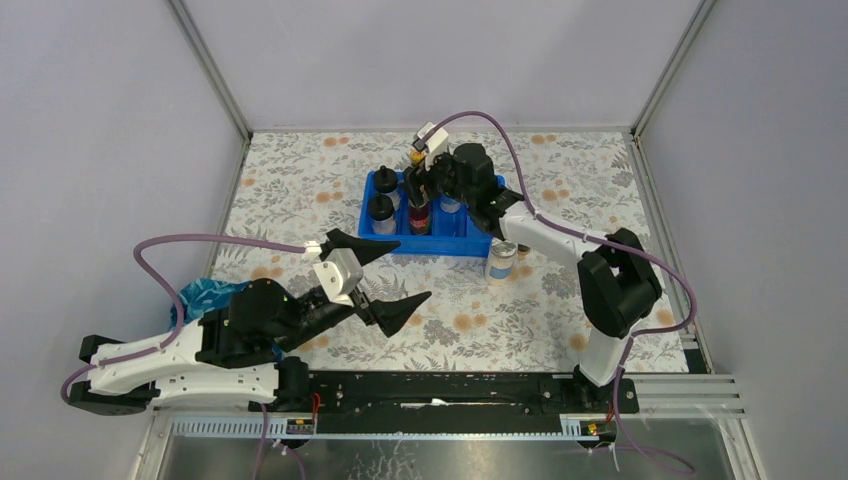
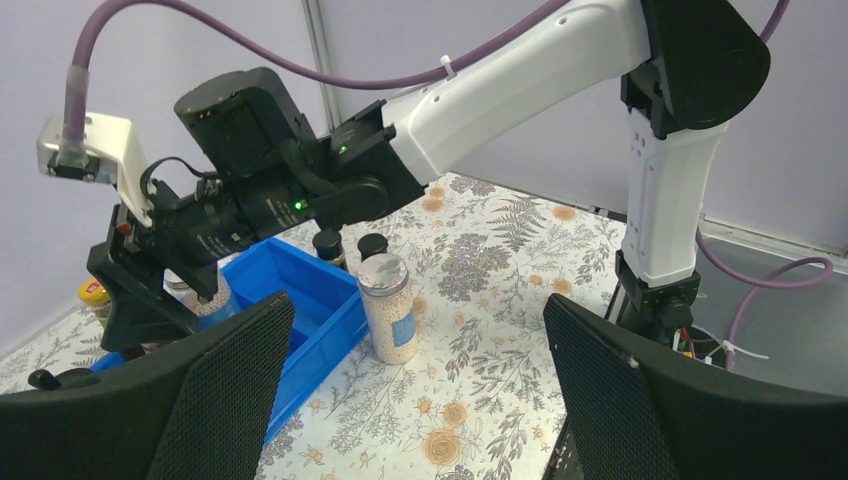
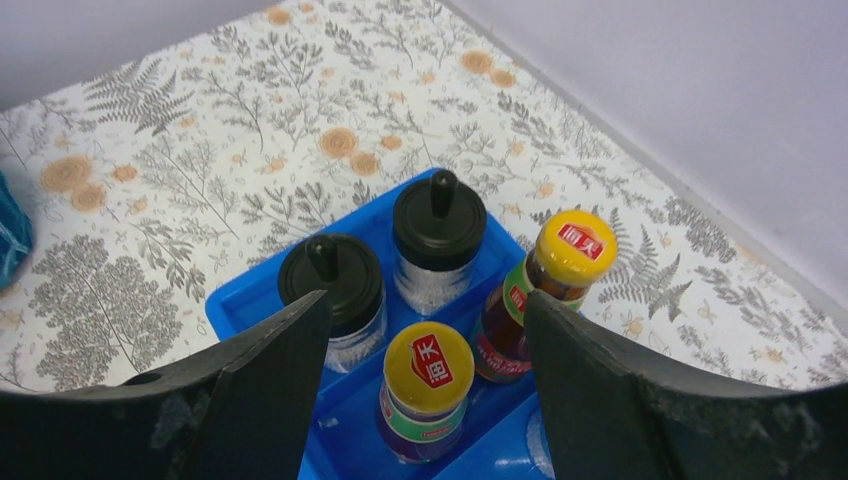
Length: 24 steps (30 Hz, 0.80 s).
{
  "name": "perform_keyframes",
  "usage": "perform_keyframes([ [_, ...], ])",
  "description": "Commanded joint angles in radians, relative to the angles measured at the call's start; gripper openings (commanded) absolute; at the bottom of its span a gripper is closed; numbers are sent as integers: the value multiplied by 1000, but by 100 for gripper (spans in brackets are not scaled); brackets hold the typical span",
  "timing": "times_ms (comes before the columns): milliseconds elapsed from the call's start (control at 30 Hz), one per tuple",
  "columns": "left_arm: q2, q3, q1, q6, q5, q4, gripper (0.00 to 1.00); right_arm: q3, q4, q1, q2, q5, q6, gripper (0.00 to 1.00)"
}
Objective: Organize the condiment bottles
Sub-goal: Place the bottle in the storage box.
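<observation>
Seen from above, the blue tray (image 1: 445, 248) sits on the flowered table (image 1: 300, 190) toward 12 o'clock from the arm bases; the right gripper (image 3: 426, 297) hangs over its middle, jaws apart, straddling a yellow-capped bottle (image 3: 428, 365) that stands upright in a tray compartment; a gap shows between the bottle and each finger, so this gripper is open and grips nothing; in the right wrist view two black-domed bottles (image 3: 437, 228) stand upright in the tray at 12 and 10 o'clock of that bottle; a second yellow-capped bottle (image 3: 570, 250) stands at its 2 o'clock by the tray's far rim, though whether it is inside the rim I cannot tell; a clear jar (image 2: 212, 302) of pale grains shows in the tray behind the right gripper, its top hidden; a silver-lidded jar (image 1: 502, 262) stands upright on the table just outside the tray's corner, at 4 o'clock of the tray; two small black-capped bottles (image 2: 372, 244) stand on the table just beyond that jar, outside the tray; the left gripper (image 1: 419, 268) hovers over the table at 6 o'clock of the tray, jaws spread wide and empty, touching nothing; crumpled blue plastic (image 1: 205, 293) lies by the left arm at 9 o'clock of that gripper.
</observation>
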Motion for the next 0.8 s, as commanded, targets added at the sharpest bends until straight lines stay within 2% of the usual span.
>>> perform_keyframes([
  [0, -4, -3, 8, 16, -27, 18, 99, 57, -2, -5, -75, -23, -15, 78],
  [433, 48, 66, 8, -21, -55, -11, 99, 23, 0, -4, -212, 22, -11, 81],
  [767, 250, 127, 8, -45, -127, 47, 99, -73, -91, -7, -432, 371, -35, 84],
])
